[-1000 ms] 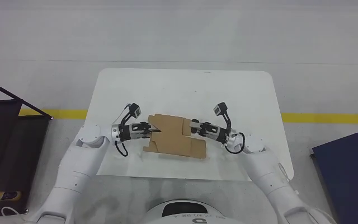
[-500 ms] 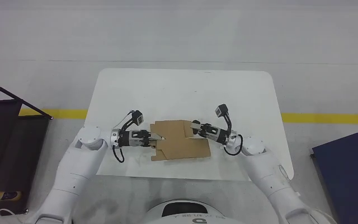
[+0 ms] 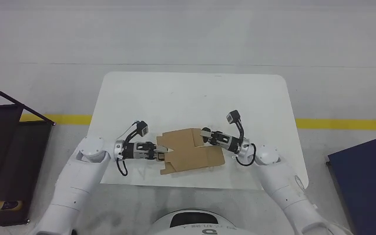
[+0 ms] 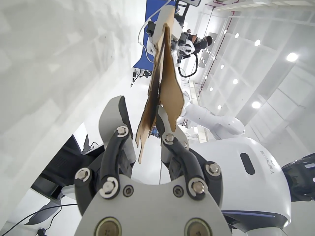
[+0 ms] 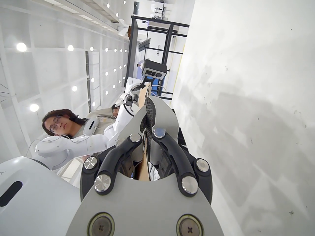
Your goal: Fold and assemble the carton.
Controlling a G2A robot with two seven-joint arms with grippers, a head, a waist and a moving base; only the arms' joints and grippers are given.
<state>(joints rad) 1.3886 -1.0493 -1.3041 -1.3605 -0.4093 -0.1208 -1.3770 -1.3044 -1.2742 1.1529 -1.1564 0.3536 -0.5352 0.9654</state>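
Observation:
The carton (image 3: 189, 150) is a flat brown cardboard blank held between my two arms just above the white table (image 3: 194, 94), near its front edge. My left gripper (image 3: 161, 151) is at the carton's left end. In the left wrist view its fingers (image 4: 120, 114) stand apart around the carton (image 4: 165, 79): one finger sits between two cardboard layers, and the other stays clear of the board. My right gripper (image 3: 204, 135) holds the carton's right end. In the right wrist view that gripper (image 5: 147, 106) is shut on the cardboard edge (image 5: 144, 170).
The table's front edge (image 3: 188, 187) runs close below the carton, and the far half of the tabletop is bare. A black frame (image 3: 17, 135) stands on the floor at the left, and a blue panel (image 3: 355, 170) at the right.
The carton has shifted toward the table's front edge and turned slightly. My left gripper has followed it toward the front, while my right gripper has barely moved.

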